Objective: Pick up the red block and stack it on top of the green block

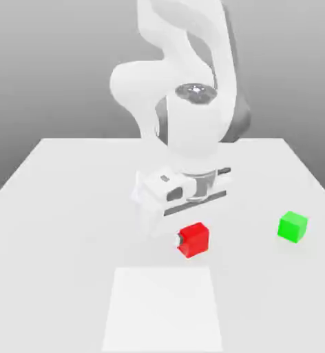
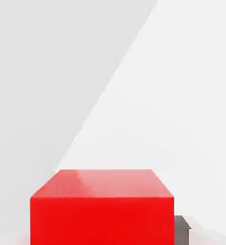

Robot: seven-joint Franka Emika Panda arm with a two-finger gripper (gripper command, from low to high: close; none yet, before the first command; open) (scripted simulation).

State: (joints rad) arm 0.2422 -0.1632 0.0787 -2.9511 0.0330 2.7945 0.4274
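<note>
Outwardly, in the exterior view, the white arm bends down over a pale grey table (image 1: 48, 207), and its gripper (image 1: 186, 241) reaches the red block (image 1: 194, 240). A light-coloured finger (image 1: 180, 240) presses against the block's side that faces the exterior view's left, so the pincer is closed on the red block. Whether the block sits on the table or hangs just above it cannot be told from here. It is a small bright red cube with plain faces, its upper face a shade lighter than its sides. The green block (image 1: 292, 227) sits on the table well apart, toward the exterior view's right, free of any contact; it is a bright green cube of about the same size. A lighter square patch (image 1: 163, 309) marks the table surface near the red block, on the side nearer the camera.

Next, the hand view looks close onto the red block (image 2: 102, 210): a glossy top with a soft sheen and a flat, saturated front face. A dark finger (image 2: 182, 229) lies against one side of it. Beyond it spreads the pale table (image 2: 182, 95).
</note>
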